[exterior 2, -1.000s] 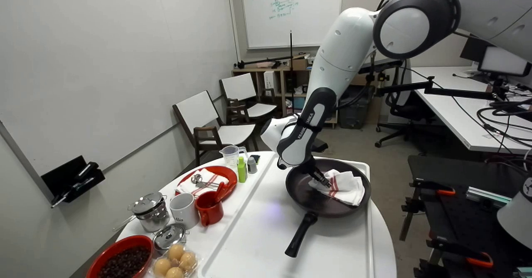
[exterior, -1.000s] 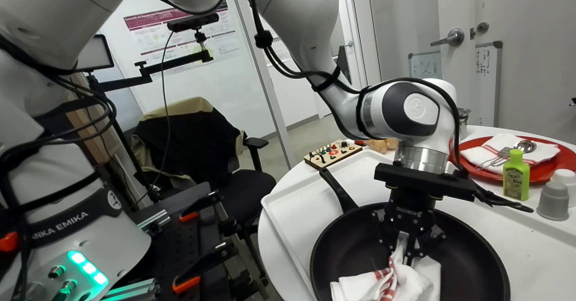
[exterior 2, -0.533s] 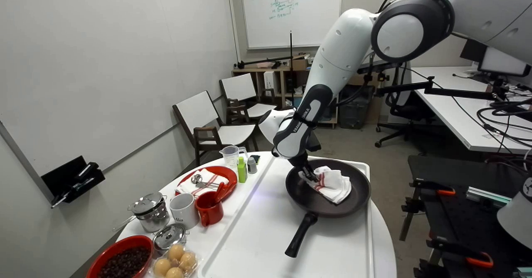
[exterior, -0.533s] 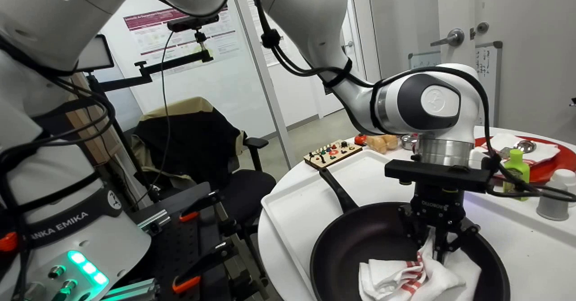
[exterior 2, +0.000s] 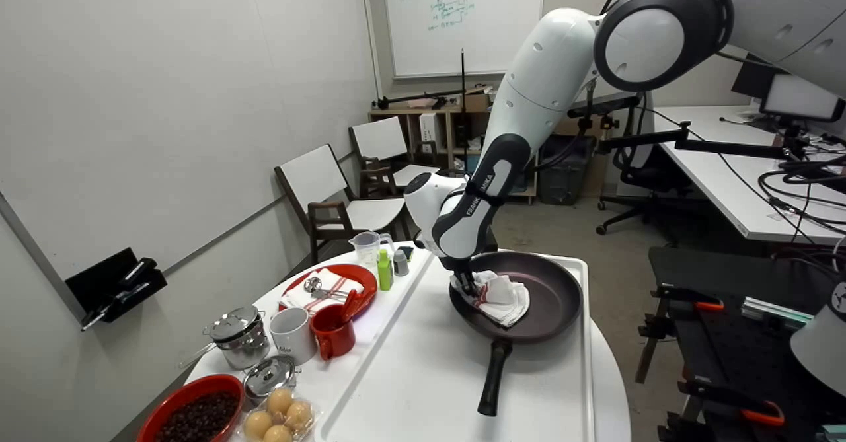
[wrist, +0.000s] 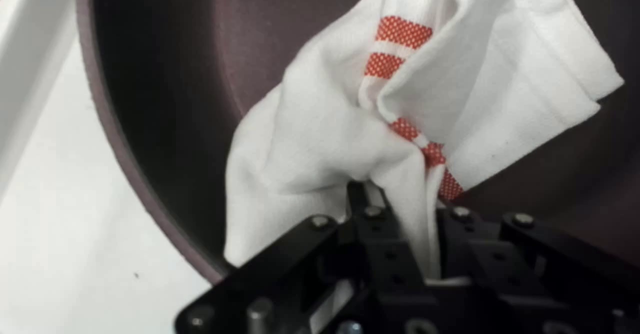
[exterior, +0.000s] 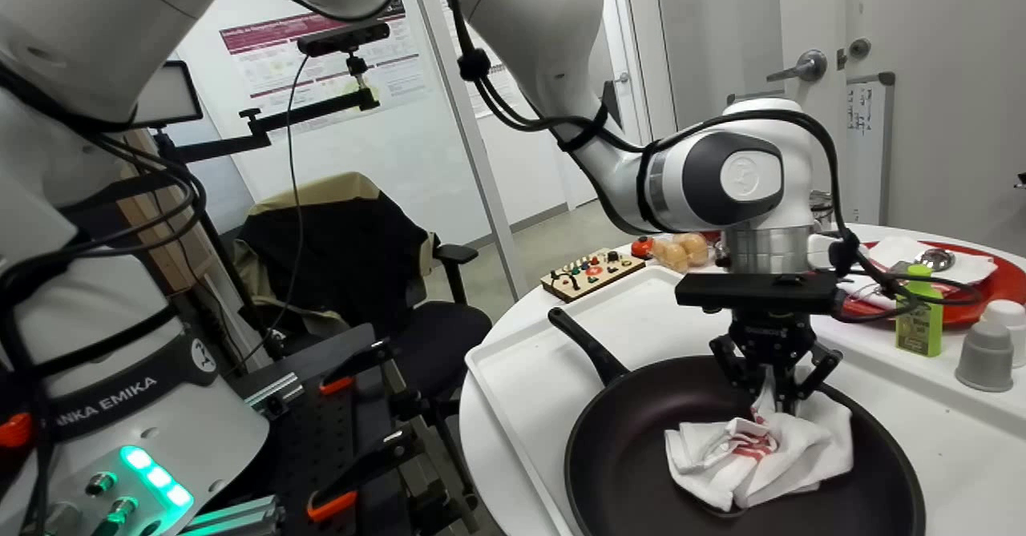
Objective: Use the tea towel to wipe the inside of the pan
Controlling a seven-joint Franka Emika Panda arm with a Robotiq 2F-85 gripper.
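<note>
The pan [exterior: 633, 448] is large, round and black, and its handle [exterior 2: 494, 379] points toward the near side in an exterior view. Inside it lies the tea towel [exterior: 745, 468], white with red stripes and bunched into folds. My gripper [exterior: 776, 401] reaches down over the pan's side and is shut on a pinch of this cloth. In the wrist view, folds of the tea towel [wrist: 320, 134] run up between the fingers [wrist: 375, 224]. Fingertips are partly hidden by the cloth. Beneath the towel, the pan's surface is covered.
A white tray [exterior 2: 410, 376] with a raised edge carries the pan. Alongside stand a red plate [exterior 2: 368, 287] with a folded cloth and utensils, a green bottle [exterior 2: 384, 271], a red mug [exterior 2: 332, 337], a white mug [exterior 2: 292, 339] and several eggs [exterior 2: 280, 417]. A knobbed board [exterior: 595, 275] lies behind the tray.
My gripper has dragged the tea towel across the pan, leftward in an exterior view. The pan itself has shifted a little, and its handle has swung round slightly.
</note>
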